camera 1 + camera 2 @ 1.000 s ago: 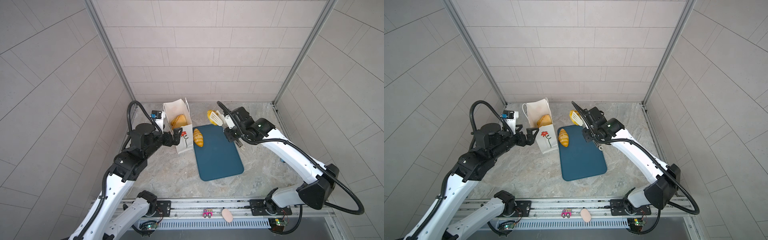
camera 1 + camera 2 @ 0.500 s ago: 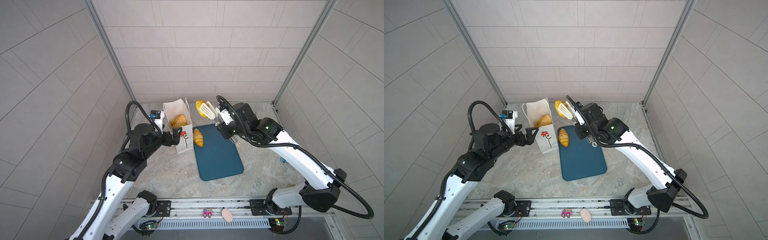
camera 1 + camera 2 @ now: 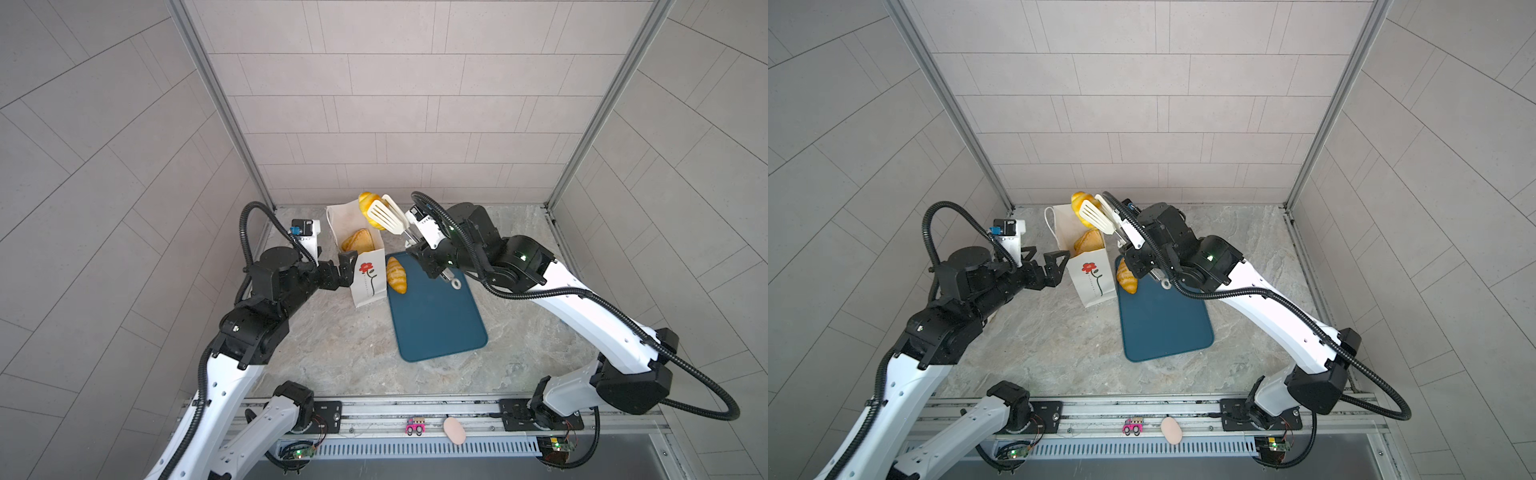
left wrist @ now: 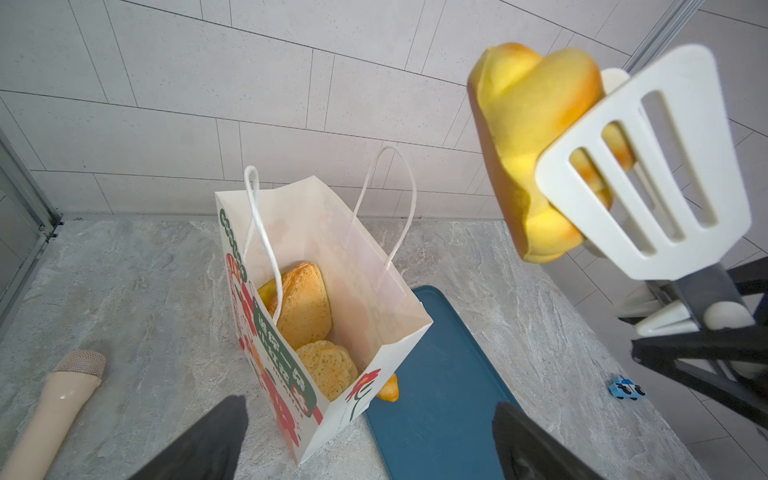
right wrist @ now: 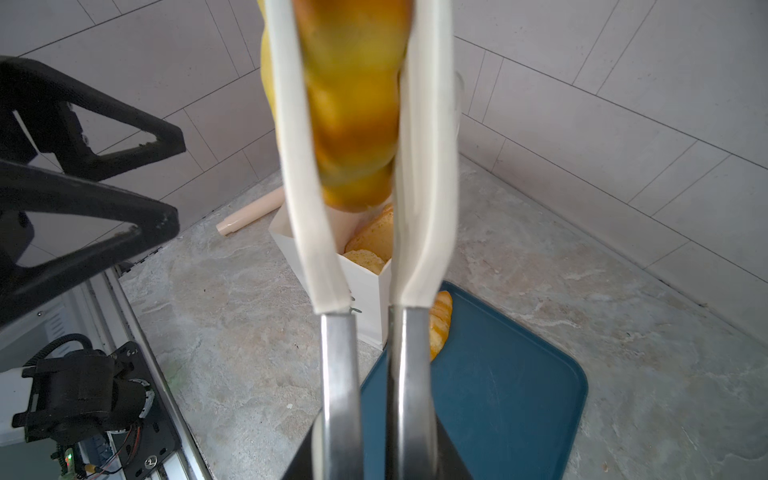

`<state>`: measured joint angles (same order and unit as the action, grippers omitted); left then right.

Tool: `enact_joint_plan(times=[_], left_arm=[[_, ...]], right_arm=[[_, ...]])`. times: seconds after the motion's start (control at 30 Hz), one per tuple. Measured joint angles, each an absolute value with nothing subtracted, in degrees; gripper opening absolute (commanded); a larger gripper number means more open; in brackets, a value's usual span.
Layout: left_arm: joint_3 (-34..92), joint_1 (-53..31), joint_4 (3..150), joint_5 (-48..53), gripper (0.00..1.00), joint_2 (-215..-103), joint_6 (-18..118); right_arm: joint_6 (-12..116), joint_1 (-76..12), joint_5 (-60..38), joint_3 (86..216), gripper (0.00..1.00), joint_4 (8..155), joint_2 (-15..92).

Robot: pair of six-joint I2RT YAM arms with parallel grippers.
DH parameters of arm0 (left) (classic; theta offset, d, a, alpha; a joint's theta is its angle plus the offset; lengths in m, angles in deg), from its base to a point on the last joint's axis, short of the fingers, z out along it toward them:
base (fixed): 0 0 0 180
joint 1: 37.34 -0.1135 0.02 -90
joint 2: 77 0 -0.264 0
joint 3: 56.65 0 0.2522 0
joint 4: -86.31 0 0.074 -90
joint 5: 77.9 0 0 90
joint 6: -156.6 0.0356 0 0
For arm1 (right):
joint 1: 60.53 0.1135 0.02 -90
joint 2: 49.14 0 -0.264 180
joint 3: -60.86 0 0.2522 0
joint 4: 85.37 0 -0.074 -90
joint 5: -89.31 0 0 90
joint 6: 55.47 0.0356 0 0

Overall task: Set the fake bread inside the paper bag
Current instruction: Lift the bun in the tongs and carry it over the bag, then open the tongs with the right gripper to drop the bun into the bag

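The white paper bag (image 3: 368, 282) (image 3: 1092, 282) with a red flower stands upright and open, with golden fake bread (image 4: 303, 307) (image 3: 357, 240) inside. My right gripper (image 3: 432, 266) (image 5: 374, 453) is shut on the steel handles of white slotted tongs (image 3: 386, 216) (image 4: 648, 166). The tongs pinch a yellow fake bread roll (image 3: 368, 203) (image 3: 1079, 201) (image 5: 353, 104) in the air over the bag's far rim. A striped croissant (image 3: 395, 275) (image 5: 440, 324) lies on the blue board beside the bag. My left gripper (image 3: 341, 272) (image 4: 370, 415) is open and empty at the bag's left side.
A blue cutting board (image 3: 436, 324) lies right of the bag. A beige microphone lies on the stone table behind my left arm. A small blue toy car (image 4: 625, 388) sits at the far right. A pink egg (image 3: 454, 430) and a pink toy car (image 3: 416, 426) rest on the front rail.
My right arm has carried the tongs and the roll up and to the left, from over the board's far end to above the bag's mouth. The left arm has shifted slightly to the left.
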<state>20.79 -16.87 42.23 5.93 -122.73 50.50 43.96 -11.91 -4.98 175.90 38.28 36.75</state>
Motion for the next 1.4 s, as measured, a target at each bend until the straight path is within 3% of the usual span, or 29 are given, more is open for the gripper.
enact_joint_plan(times=[0.57,0.83,1.13,1.4], left_arm=[[20.8,-18.2,40.6,6.4,1.0,-119.1,50.5],[20.3,-18.6,40.4,6.3,1.0,-119.5,50.5],[20.1,-18.7,40.5,5.7,1.0,-121.1,50.6],[20.0,-18.7,40.5,4.7,1.0,-121.6,50.7]], right_arm=[[43.3,-11.8,-5.1,188.2,0.33,33.7,52.6],[43.8,-13.0,-4.0,192.7,0.39,29.4,57.2],[44.4,-13.3,-3.0,196.6,0.52,25.6,59.8],[44.2,-13.3,-2.9,196.9,0.56,24.6,59.8]])
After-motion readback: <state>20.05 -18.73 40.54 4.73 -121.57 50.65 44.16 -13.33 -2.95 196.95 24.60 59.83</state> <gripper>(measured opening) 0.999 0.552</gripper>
